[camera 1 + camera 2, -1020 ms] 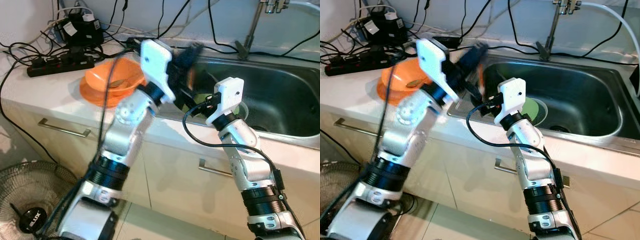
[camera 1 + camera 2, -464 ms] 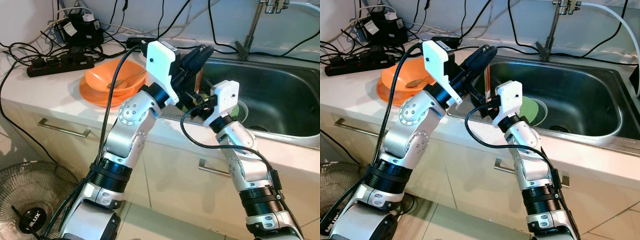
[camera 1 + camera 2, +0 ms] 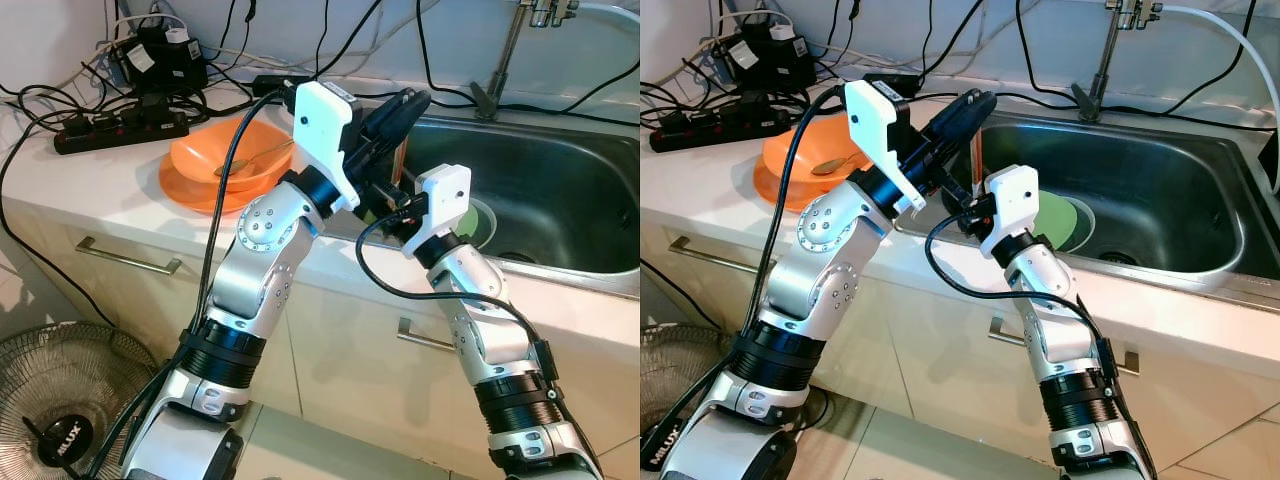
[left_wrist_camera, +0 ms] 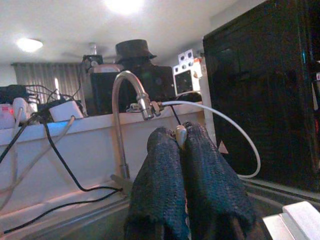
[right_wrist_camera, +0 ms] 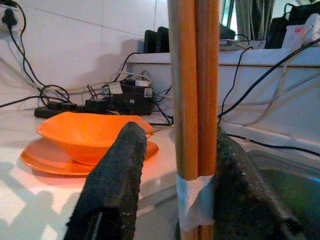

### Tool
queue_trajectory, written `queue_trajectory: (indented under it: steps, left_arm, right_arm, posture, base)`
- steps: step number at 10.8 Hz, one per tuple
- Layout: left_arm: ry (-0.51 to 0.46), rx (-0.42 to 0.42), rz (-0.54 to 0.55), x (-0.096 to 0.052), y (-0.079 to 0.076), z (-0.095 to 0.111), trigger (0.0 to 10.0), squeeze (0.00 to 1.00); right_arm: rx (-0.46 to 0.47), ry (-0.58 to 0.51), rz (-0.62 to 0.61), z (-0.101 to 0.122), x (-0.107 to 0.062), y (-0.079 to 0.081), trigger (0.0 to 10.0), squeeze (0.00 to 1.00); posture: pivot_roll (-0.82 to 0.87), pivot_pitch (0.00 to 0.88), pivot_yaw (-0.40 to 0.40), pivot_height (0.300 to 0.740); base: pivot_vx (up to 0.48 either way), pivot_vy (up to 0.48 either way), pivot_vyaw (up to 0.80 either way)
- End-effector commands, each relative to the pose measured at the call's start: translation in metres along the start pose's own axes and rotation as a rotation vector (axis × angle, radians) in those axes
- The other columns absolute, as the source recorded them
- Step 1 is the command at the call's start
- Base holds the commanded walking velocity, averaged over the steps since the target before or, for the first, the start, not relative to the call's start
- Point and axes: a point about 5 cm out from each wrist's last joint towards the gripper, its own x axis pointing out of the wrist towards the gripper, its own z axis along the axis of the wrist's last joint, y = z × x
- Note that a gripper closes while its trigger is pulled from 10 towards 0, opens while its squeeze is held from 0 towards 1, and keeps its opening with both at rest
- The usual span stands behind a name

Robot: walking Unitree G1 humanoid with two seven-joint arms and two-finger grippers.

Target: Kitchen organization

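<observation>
My left gripper (image 3: 406, 101) is shut on the top end of a pair of orange chopsticks (image 3: 402, 160), whose pale tip (image 4: 180, 134) shows between its fingers. The sticks hang upright over the left rim of the steel sink (image 3: 560, 190). My right gripper (image 5: 177, 132) is open around the lower part of the chopsticks (image 5: 194, 100), just above their white band. One finger (image 5: 117, 175) stands apart from the sticks; the other looks close against them. An orange bowl (image 3: 225, 155) with a spoon sits on an orange plate (image 3: 190, 192) on the counter.
A green plate (image 3: 1065, 215) lies in the sink bottom, and the faucet (image 3: 510, 50) stands behind it. A power strip (image 3: 120, 130) and tangled cables crowd the counter's back left. A fan (image 3: 60, 410) stands on the floor below the drawers.
My left arm swung the chopsticks upright over the sink rim and has settled. The right gripper barely moved, with its fingers around the sticks.
</observation>
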Motion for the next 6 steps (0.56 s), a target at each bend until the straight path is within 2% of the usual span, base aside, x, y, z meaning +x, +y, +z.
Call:
queue_trajectory:
  steps: [1, 4, 5, 6]
  left_arm:
    - [-0.006, 0.004, -0.005, -0.0009, 0.0001, 0.0036, 10.0, 0.00]
    - [-0.005, 0.015, 0.009, -0.0014, 0.0019, 0.0046, 10.0, 0.00]
    - [0.003, 0.023, 0.031, -0.0019, 0.0048, 0.0033, 10.0, 1.00]
    - [0.007, 0.020, 0.032, -0.0022, 0.0050, 0.0028, 10.0, 1.00]
  right_arm:
    - [-0.008, -0.017, 0.006, 0.0035, 0.0046, 0.0021, 0.0, 0.00]
    - [-0.010, -0.016, -0.002, 0.0029, 0.0045, 0.0005, 0.0, 0.00]
    - [-0.011, -0.015, -0.006, 0.0026, 0.0046, -0.0001, 0.0, 0.00]
    - [-0.011, -0.014, -0.009, 0.0025, 0.0046, -0.0005, 0.0, 0.00]
  posture:
    - [0.15, 0.022, 0.041, 0.740]
    - [0.15, 0.021, 0.038, 0.740]
    - [0.15, 0.021, 0.037, 0.740]
    - [0.15, 0.021, 0.037, 0.740]
  base:
    - [0.000, 0.000, 0.00]
    - [0.000, 0.000, 0.00]
    - [0.000, 0.000, 0.00]
    - [0.000, 0.000, 0.00]
